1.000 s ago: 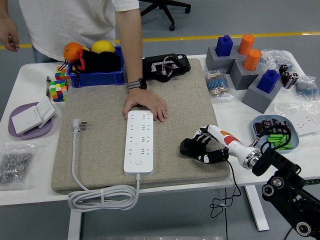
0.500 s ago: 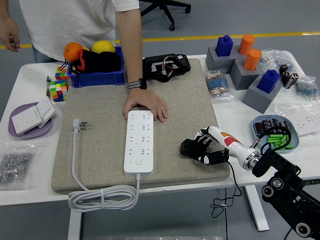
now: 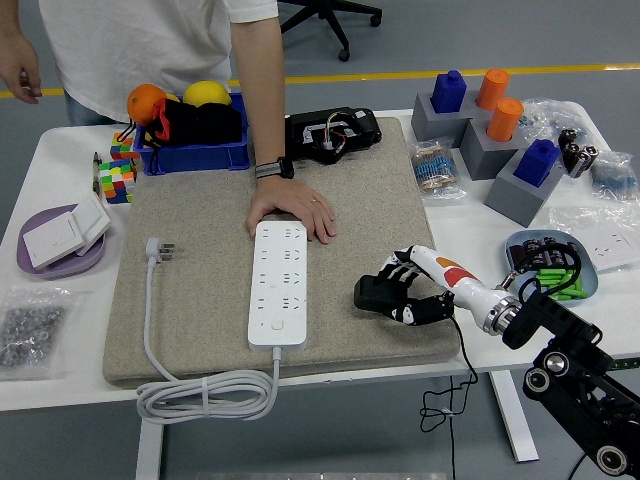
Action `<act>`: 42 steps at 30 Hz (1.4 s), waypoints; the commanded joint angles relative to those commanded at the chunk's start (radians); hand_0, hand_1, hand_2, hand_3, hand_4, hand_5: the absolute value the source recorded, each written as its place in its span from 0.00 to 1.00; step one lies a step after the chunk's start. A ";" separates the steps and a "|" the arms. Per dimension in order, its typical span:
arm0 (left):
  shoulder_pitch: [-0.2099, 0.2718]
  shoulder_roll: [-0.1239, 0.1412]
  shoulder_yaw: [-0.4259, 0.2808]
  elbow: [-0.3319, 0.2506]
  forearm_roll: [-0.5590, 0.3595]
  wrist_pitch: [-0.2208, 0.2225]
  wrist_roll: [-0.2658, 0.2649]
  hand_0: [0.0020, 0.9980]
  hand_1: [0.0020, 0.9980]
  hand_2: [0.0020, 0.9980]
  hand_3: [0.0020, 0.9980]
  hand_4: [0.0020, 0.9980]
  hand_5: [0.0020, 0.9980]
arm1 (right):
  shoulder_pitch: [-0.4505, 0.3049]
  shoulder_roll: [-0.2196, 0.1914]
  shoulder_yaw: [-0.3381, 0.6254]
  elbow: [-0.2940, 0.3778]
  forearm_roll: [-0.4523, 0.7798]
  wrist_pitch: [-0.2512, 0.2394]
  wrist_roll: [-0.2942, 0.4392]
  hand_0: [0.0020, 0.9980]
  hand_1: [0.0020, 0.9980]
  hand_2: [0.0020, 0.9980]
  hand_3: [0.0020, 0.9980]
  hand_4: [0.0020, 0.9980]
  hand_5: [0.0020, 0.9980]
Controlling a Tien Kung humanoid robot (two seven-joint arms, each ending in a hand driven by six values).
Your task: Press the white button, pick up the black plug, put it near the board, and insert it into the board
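A white power strip (image 3: 277, 281) lies on the grey felt mat (image 3: 200, 290), its white button (image 3: 277, 324) near the front end. A person's hand (image 3: 290, 210) presses flat on the strip's far end. My right hand (image 3: 405, 293) is shut on the black plug (image 3: 368, 294), just above the mat to the right of the strip. The plug's black cable (image 3: 462, 370) hangs off the table's front edge. The strip's own white plug (image 3: 160, 249) lies at the mat's left, with its cord coiled (image 3: 205, 393) at the front.
A blue bin (image 3: 190, 150) with fruit and a black device (image 3: 330, 133) stand at the back. Grey blocks with blue and orange pegs (image 3: 500, 140) stand back right. A blue dish (image 3: 555, 265) is right of my hand. A purple plate (image 3: 60, 240) with switches lies left.
My right hand has carried the black plug slightly left, toward the power strip. The person's hand has stayed on the strip.
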 joint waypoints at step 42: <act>-0.003 0.010 -0.002 0.000 -0.011 0.001 0.002 0.79 0.74 0.72 0.77 0.57 0.48 | 0.289 0.108 -0.267 -0.107 0.009 0.039 -0.090 0.46 0.49 0.56 0.52 0.84 0.00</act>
